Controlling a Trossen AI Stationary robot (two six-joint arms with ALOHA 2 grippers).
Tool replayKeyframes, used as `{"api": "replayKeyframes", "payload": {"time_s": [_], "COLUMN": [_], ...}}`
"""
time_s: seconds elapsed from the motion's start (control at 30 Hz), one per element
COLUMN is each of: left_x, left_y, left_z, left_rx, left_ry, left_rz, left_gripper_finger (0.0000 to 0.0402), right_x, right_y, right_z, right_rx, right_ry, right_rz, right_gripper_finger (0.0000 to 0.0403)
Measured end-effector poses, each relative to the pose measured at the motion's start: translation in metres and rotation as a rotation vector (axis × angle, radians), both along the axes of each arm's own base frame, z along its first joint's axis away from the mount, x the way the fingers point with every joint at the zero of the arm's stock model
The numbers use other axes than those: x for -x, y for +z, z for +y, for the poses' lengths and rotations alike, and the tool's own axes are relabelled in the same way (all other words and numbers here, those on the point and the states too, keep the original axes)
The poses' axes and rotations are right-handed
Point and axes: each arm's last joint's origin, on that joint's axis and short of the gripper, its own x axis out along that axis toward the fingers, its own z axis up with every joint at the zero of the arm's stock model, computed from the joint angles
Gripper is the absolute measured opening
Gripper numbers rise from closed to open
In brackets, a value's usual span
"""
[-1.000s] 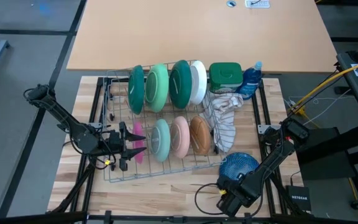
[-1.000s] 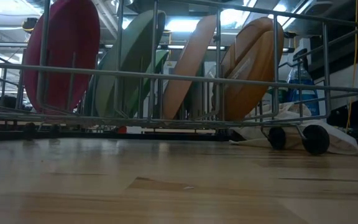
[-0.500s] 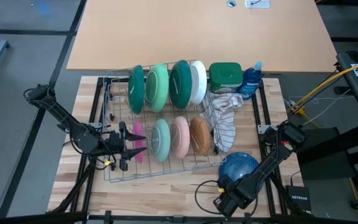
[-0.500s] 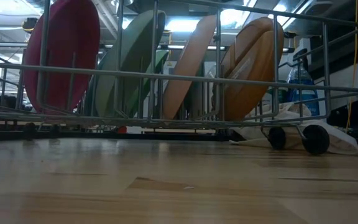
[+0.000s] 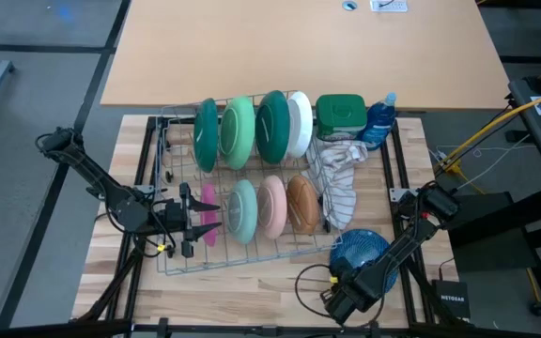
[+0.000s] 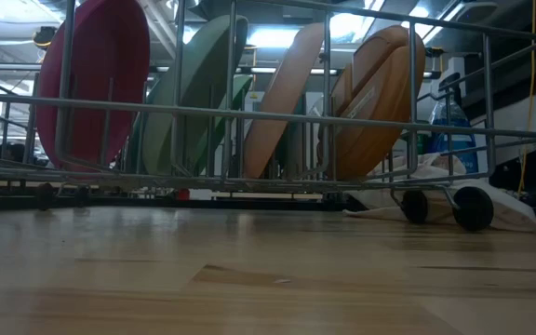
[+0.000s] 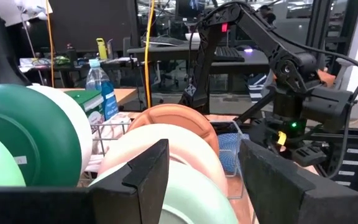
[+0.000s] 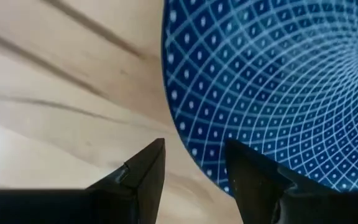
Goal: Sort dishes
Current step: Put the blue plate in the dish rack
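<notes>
Glossy navy plate [image 8: 278,81], lattice-patterned, lies flat; both arms' jaws part open, seemingly empty

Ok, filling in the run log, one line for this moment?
left gripper: open, at pink plate in rack | right gripper: open, beside navy plate flat on table

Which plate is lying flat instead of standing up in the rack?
The navy plate with the grid pattern. It lies flat on the wooden table outside the wire rack, near the right gripper; all the others stand on edge.
</notes>
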Motion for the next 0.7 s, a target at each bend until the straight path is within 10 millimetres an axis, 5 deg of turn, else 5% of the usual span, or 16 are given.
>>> {"api": "replayKeyframes", "payload": {"time_s": [0.7], "left_x": [0.0], "left_y": [0.0], "left_z": [0.0], "left_rx": [-0.001], "left_ry": [0.0], "left_rz": [0.0], "left_gripper_finger": [0.0184], "right_x": [0.0], "right_y": [0.001], "right_z": [-0.024], "right_rx": [0.13], "right_ry": [-0.011], "right_rz": [0.123], "right_gripper_finger": [0.017]}}
